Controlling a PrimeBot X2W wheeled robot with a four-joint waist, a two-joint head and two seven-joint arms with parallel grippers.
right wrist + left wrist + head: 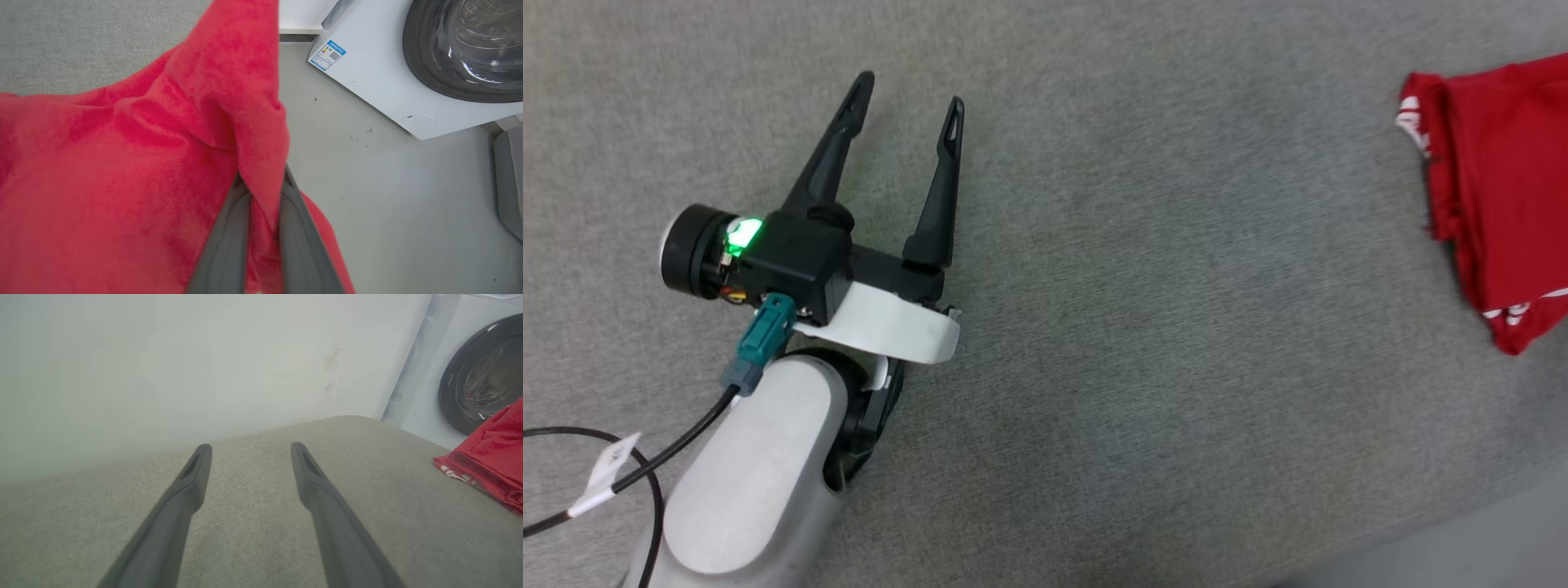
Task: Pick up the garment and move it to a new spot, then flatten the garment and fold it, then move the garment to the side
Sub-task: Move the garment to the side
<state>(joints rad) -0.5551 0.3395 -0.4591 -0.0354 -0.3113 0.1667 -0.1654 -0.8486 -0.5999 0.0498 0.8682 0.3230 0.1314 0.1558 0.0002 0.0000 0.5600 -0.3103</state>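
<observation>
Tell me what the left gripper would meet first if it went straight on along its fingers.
The open left gripper points over the grey fabric surface, which looks free, toward the pale wall beyond: probably met first, though depth is unclear. The red jersey garment lies to its right.

Laundry area. You see a white front-loading washing machine (367,98) with a dark round glass door (461,53) and a blue-edged label (327,54) bearing a QR code on its casing. It stands on a smooth, pale grey floor (388,212) beside a bare white wall (163,367). Near it, a broad surface (1094,327) covered in grey woven fabric bears a red garment (1503,188).
</observation>
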